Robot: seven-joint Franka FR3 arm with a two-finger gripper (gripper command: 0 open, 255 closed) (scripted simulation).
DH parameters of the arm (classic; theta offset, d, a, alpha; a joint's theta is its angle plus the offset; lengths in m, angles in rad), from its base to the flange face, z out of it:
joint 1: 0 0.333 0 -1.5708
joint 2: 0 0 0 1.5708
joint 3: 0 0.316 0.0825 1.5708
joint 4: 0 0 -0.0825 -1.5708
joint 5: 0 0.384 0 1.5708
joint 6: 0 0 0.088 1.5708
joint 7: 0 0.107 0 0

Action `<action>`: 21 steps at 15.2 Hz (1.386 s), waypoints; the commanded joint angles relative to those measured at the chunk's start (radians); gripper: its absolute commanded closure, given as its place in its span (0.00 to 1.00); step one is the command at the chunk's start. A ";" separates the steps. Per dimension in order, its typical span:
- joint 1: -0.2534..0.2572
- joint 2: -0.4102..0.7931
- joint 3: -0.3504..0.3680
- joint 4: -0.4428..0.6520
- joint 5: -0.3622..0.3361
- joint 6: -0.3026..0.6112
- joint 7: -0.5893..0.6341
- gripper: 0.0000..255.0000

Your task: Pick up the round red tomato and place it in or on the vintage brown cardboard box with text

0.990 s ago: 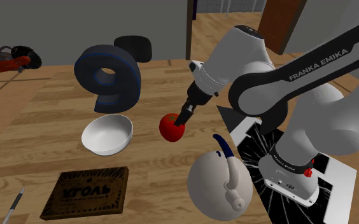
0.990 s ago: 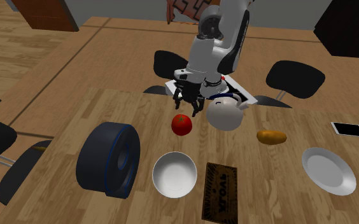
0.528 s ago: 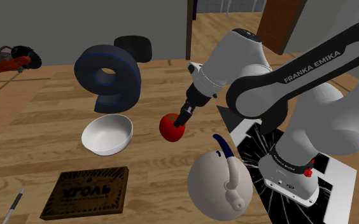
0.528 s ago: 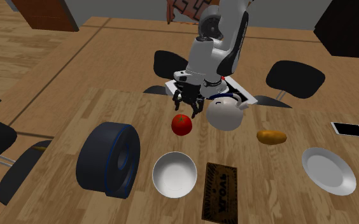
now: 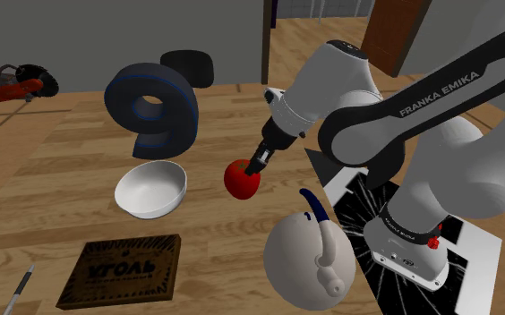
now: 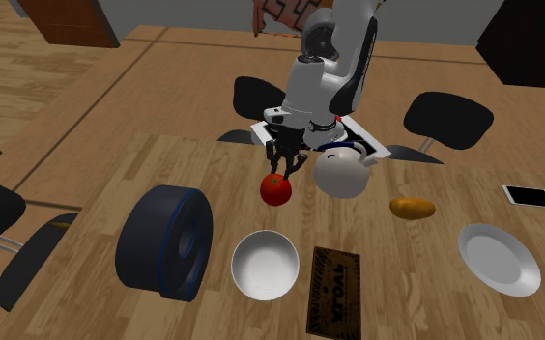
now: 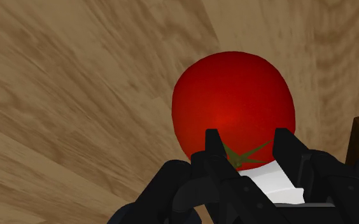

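Observation:
The round red tomato [image 5: 240, 182] [image 6: 276, 190] rests on the wooden table. My black gripper [image 5: 256, 166] [image 6: 282, 172] comes down on its top. In the wrist view the tomato [image 7: 232, 108] sits between the fingertips [image 7: 213, 139], which clasp it on either side of the green stem, so the gripper [image 7: 248, 143] is shut on it. The flat brown box with text [image 5: 124, 268] [image 6: 333, 290] lies nearer the front edge in the shoulder view, in front of the white bowl [image 5: 152, 188] [image 6: 265, 264].
A big dark figure-nine block [image 5: 152, 107] [image 6: 164, 241] stands behind the bowl. A white round teapot [image 5: 309, 259] [image 6: 343, 172] sits close to the tomato by the stand. A potato [image 6: 412, 207], white plate [image 6: 498, 258] and phone [image 6: 531, 197] lie further off.
The fingers have closed in from wide apart onto the top of the tomato. The arm and the tomato have stayed in place.

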 commanded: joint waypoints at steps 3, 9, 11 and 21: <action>0.000 0.001 0.000 0.000 0.000 0.000 0.000 1.00; -0.021 -0.081 0.001 0.040 -0.023 -0.121 0.015 1.00; -0.027 -0.103 0.000 0.056 -0.030 -0.159 0.019 1.00; -0.050 -0.186 -0.010 0.149 -0.061 -0.334 0.035 1.00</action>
